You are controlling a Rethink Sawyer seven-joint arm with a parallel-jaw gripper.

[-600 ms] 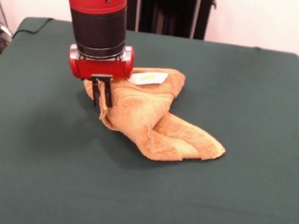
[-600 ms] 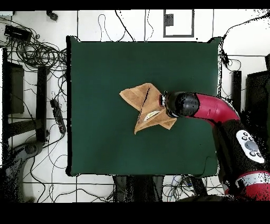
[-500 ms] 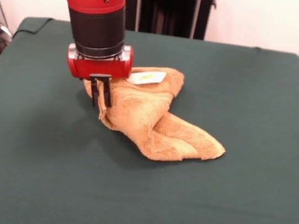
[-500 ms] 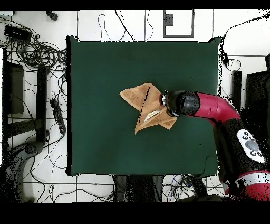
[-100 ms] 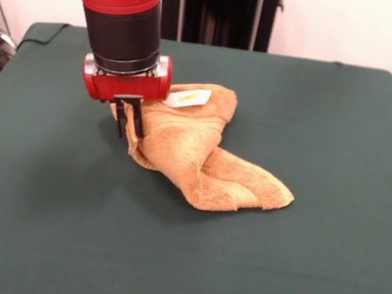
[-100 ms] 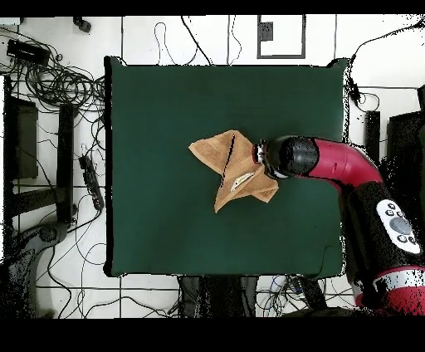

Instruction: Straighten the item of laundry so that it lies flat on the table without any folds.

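Where gripper (image 5: 128, 117) pinches, fuzzy terry towel (image 5: 195, 150), crumpled, peaked.

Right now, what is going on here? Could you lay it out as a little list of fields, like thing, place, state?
thing: orange-tan towel
place: near the middle of the green table
state: crumpled and folded over itself, not flat; one corner pulled up
label: small white label on top, beside the arm
pincer: pincer shut on the towel's raised corner
arm: red and black arm reaching in from one side of the table
job status: towel not yet spread out
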